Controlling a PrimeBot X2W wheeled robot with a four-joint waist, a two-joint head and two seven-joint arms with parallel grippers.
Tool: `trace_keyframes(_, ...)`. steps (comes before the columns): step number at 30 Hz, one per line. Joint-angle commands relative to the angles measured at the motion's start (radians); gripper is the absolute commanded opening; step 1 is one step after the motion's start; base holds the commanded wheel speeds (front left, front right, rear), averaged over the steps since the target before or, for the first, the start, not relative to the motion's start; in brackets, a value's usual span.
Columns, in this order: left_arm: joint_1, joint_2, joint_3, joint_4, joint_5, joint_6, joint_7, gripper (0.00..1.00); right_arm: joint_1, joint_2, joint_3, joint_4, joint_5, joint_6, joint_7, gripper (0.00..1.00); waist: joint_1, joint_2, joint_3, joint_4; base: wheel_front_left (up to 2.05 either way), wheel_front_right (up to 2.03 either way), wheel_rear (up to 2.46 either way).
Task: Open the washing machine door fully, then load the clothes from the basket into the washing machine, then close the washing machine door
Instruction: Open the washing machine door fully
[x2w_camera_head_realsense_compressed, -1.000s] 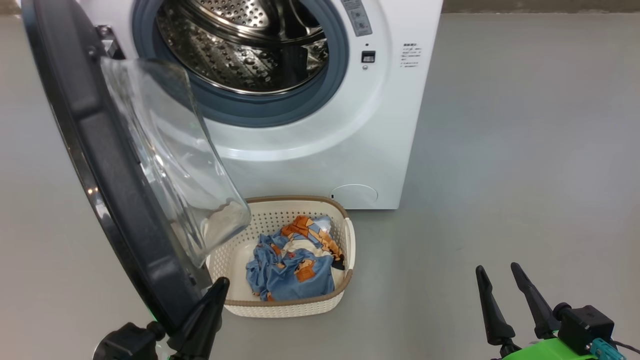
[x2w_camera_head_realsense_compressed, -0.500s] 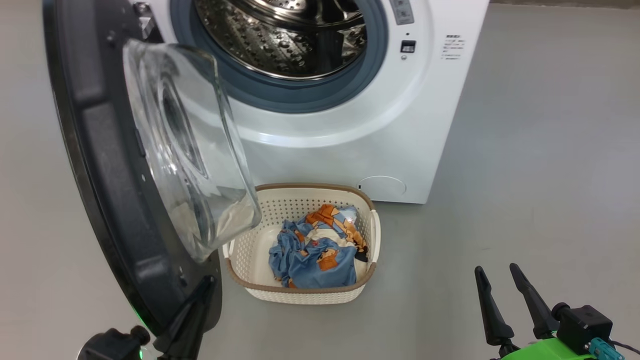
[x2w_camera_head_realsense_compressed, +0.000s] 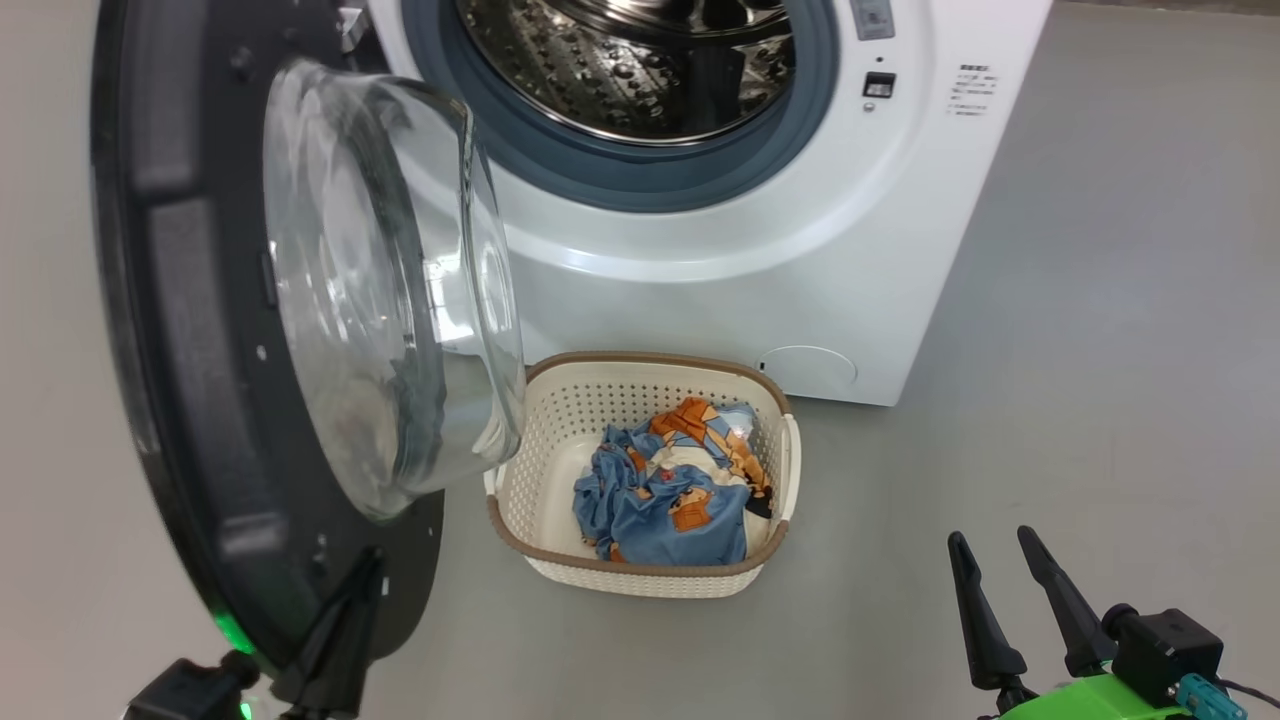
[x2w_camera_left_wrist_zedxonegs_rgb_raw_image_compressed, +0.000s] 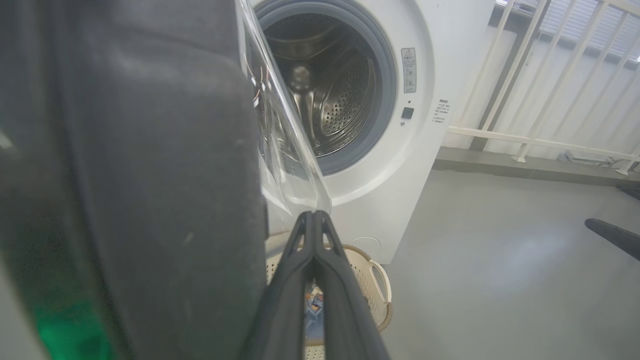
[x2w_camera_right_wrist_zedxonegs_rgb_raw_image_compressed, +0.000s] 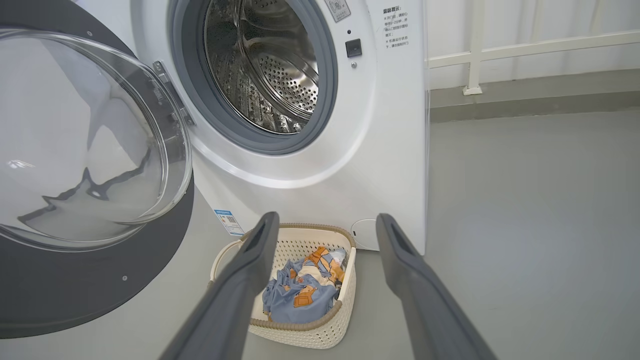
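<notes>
While washing machine door (x2w_camera_head_realsense_compressed: 180, 300) is hanging open: left gripper (x2w_camera_head_realsense_compressed: 365, 580), fingers together, empty, at its lower rim, lower left.
Right gripper (x2w_camera_head_realsense_compressed: 993, 537): gaping, empty.
Clothes (x2w_camera_head_realsense_compressed: 665, 495): lying in basket (x2w_camera_head_realsense_compressed: 640, 357), centre.
Risk: glass bowl (x2w_camera_head_realsense_compressed: 390, 290) beside basket's left rim.

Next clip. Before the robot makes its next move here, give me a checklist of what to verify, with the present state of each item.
1. Washing machine door swung wide off the opening: ok. At its full stop: cannot tell.
2. Washing machine drum, the part in view, holds no laundry: ok.
3. Clothes all lying inside the basket: ok.
4. Left gripper shut, at the door's lower edge: ok. Touching the door: cannot tell.
5. Right gripper open and empty, ready to pick: ok.
6. Basket stands apart from the door in the right wrist view, open to reach from the right: ok.
</notes>
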Motion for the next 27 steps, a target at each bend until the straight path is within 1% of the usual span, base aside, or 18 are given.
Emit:
trace_keyframes(1, -0.01, 0.022, 0.07, 0.001, -0.002, 0.013, -0.006, 0.0, -0.045, -0.004, 0.025, -0.019, 0.003, 0.002, -0.012, 1.0, 0.0, -0.0001, 0.006, 0.016, 0.0, 0.0, 0.0)
trace_keyframes(9, -0.013, 0.011, 0.141, 0.032, -0.014, 0.013, -0.006, 0.0, -0.05, -0.004, 0.035, -0.017, 0.0, 0.002, -0.012, 1.0, 0.0, -0.0001, 0.002, 0.042, 0.0, 0.0, 0.0)
trace_keyframes(19, -0.034, -0.029, 0.288, 0.095, -0.034, 0.014, -0.006, 0.0, -0.041, -0.004, 0.037, -0.016, 0.0, 0.002, -0.012, 1.0, 0.0, -0.0001, 0.0, 0.04, 0.0, 0.0, 0.0)
trace_keyframes(23, -0.06, -0.028, 0.335, 0.123, -0.032, 0.014, -0.006, 0.0, -0.048, -0.004, 0.049, -0.016, 0.001, 0.002, -0.012, 1.0, 0.0, -0.0001, 0.004, 0.03, 0.0, 0.0, 0.0)
trace_keyframes(25, -0.082, -0.024, 0.365, 0.15, -0.039, 0.014, -0.006, 0.0, -0.052, -0.004, 0.05, -0.017, 0.022, 0.002, -0.012, 1.0, 0.0, -0.0001, 0.008, 0.024, 0.0, 0.0, 0.0)
trace_keyframes(27, -0.102, -0.012, 0.388, 0.177, -0.042, 0.014, -0.006, 0.0, -0.058, -0.004, 0.06, -0.017, 0.02, 0.002, -0.012, 1.0, 0.0, -0.0001, 0.014, 0.014, 0.0, 0.0, 0.0)
